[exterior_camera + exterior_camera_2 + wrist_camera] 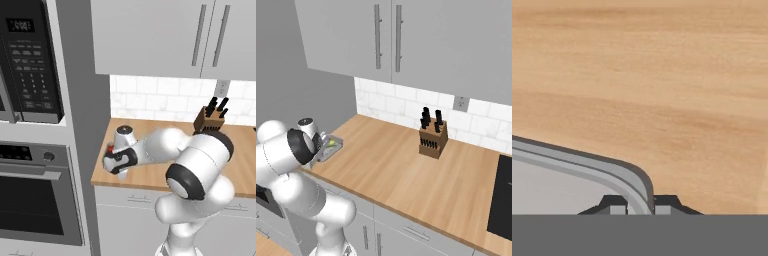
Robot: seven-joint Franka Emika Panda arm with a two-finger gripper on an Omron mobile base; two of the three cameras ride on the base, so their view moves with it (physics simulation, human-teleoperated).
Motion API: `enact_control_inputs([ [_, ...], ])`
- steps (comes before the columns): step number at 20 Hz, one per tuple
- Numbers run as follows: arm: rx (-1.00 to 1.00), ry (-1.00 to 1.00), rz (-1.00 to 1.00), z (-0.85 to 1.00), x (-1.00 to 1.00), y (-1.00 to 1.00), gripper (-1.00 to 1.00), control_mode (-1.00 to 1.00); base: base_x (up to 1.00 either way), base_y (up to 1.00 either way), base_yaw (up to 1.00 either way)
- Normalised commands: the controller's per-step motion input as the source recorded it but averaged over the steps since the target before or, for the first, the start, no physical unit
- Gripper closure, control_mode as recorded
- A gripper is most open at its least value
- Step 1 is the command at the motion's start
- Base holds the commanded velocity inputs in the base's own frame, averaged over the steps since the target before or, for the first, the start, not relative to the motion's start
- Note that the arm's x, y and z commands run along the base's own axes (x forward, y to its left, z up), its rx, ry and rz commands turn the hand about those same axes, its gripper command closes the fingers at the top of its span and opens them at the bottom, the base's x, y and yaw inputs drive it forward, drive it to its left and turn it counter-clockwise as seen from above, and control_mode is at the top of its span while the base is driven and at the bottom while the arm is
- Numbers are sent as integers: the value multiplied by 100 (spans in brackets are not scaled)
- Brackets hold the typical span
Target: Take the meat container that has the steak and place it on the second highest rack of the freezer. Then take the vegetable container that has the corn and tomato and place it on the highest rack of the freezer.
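Wooden counter (406, 165): spans the middle of the right base view. Knife block (433, 137): upright, centre right, near the tiled wall. Vegetable container (330, 146): grey tray at the counter's left edge, something green inside. Gripper (640, 204): bottom centre of the hand view, fingers pinched on the tray's rim.

The arm hides most of the grey tray (332, 146) on the wooden counter (406, 170); the tray's contents are too small to identify, and the picture's lower edge cuts the fingertips (614, 206).
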Motion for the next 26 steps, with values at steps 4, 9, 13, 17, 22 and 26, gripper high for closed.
enact_control_inputs([
  [4, 0, -1, 0, 87, -43, -1, 100, -100, 0, 0, 0],
  [9, 0, -9, 2, 85, -97, -4, 100, -100, 0, 0, 0],
  [13, 0, -9, 6, 99, -100, -34, 100, -100, 0, 0, 0],
  [17, -1, -1, 5, 79, -99, -47, 100, -100, 0, 0, 0],
  [22, -4, 0, 5, 68, -100, -66, 100, -100, 0, 0, 0],
  [26, -15, -1, 3, 46, -100, -75, 100, -100, 0, 0, 0],
])
